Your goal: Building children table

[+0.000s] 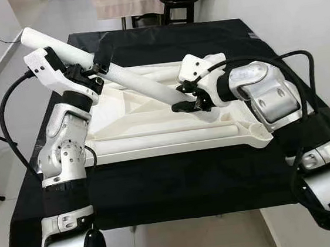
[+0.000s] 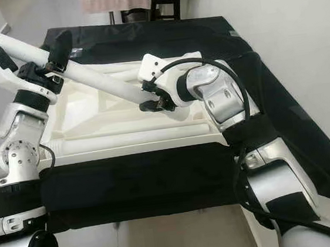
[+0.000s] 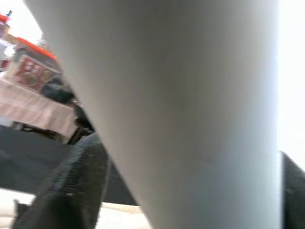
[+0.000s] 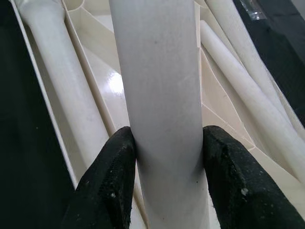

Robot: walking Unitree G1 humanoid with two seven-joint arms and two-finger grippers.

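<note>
My fingers [image 4: 109,191] are black against the plain white table leg [image 1: 130,77]. The upturned tabletop [image 1: 155,139] is cream-white, lying on my counter's black cloth [image 1: 177,181]; my arms are silver.

1. Both arms are built of silver metal segments joined by rounded housings, with black bands between them.
2. Small dark screw holes are seen on the silver joint plates of the left arm.
3. White moulded wrist casings are fitted above the left gripper [image 1: 92,72] and the right gripper [image 1: 189,101].
4. Black cables are looped from each wrist back along the forearm.
5. The fingers [image 4: 107,183] are black, broad and finely textured.
</note>
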